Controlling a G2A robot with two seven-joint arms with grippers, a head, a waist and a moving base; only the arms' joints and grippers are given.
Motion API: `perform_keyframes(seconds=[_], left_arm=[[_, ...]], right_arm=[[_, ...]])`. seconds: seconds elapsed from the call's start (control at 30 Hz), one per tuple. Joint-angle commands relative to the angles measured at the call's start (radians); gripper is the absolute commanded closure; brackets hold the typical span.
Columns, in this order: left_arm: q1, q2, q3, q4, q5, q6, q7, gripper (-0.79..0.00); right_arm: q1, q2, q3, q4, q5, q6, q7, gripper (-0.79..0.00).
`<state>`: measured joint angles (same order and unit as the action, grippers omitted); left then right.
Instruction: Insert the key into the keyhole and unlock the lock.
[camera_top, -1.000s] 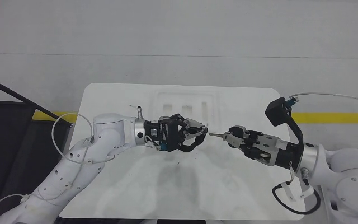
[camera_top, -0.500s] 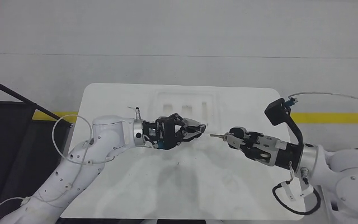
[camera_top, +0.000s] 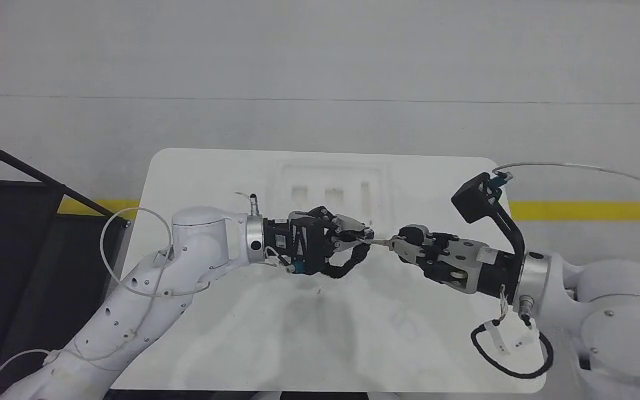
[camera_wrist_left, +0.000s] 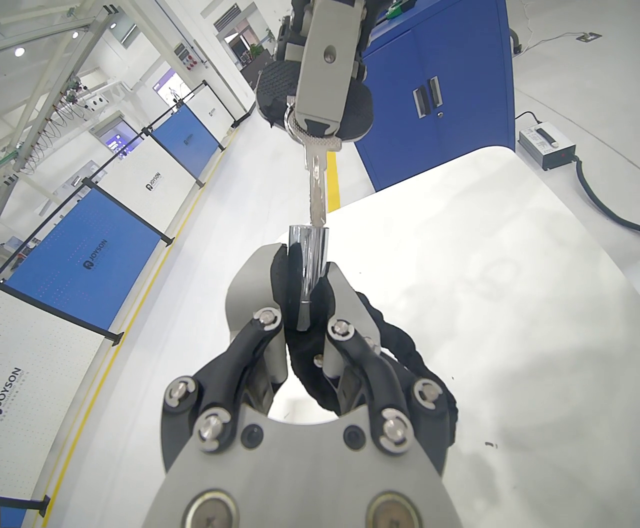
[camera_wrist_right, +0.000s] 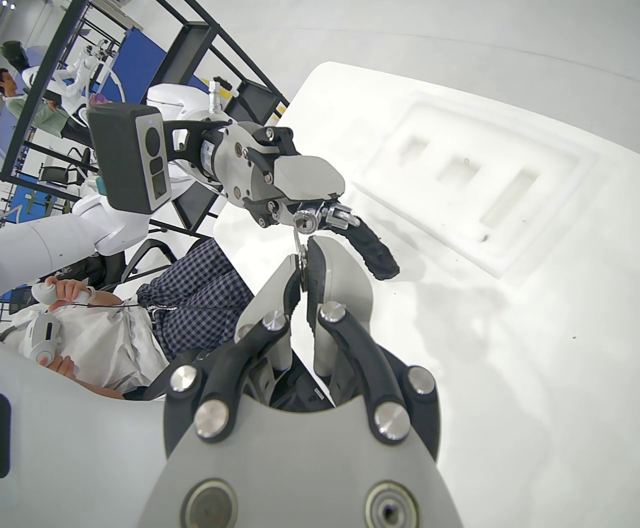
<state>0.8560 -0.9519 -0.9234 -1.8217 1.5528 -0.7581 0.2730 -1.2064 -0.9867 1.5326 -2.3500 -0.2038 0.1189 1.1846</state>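
Two claws meet tip to tip above the middle of a white, round-cornered bench (camera_top: 200, 190), both clear of its surface. L claw (camera_top: 358, 243) (camera_wrist_left: 305, 280) is clamped on a chrome cylinder lock (camera_wrist_left: 309, 257) (camera_wrist_right: 305, 220) w/ a black ribbed cable (camera_wrist_left: 400, 340) (camera_wrist_right: 372, 247) running off beside it. The cylinder sticks out past the fingertips, keyhole end facing R claw (camera_top: 400, 243) (camera_wrist_right: 301, 270). R claw pinches the bow of a flat silver metal key (camera_top: 381, 240) (camera_wrist_left: 316, 185) (camera_wrist_right: 299, 246), w/ a ring at the bow and the blade pointing straight at the lock. Blade tip sits at the keyhole mouth. It looks still outside, but depth is hard to judge. Key & cylinder are approx. in line. Both forearms lie near level, L coming in from the robot's left, R from its right, wrists facing each other. A white foam tray w/ three rectangular recesses (camera_top: 330, 185) (camera_wrist_right: 480, 170) lies on the bench beyond the claws, near the far edge.
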Motion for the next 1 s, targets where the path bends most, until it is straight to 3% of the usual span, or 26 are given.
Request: perform_keyframes(seconds=[0.0, 0.97], left_arm=[[0.001, -0.002, -0.001, 0.001, 0.001, 0.001, 0.0, 0.0], [0.024, -0.015, -0.031, -0.002, 0.014, -0.011, -0.001, 0.0]], right_arm=[[0.002, 0.002, -0.001, 0.0, -0.005, 0.007, -0.005, 0.0], [-0.005, 0.023, -0.014, 0.0, -0.007, 0.035, -0.052, 0.0]])
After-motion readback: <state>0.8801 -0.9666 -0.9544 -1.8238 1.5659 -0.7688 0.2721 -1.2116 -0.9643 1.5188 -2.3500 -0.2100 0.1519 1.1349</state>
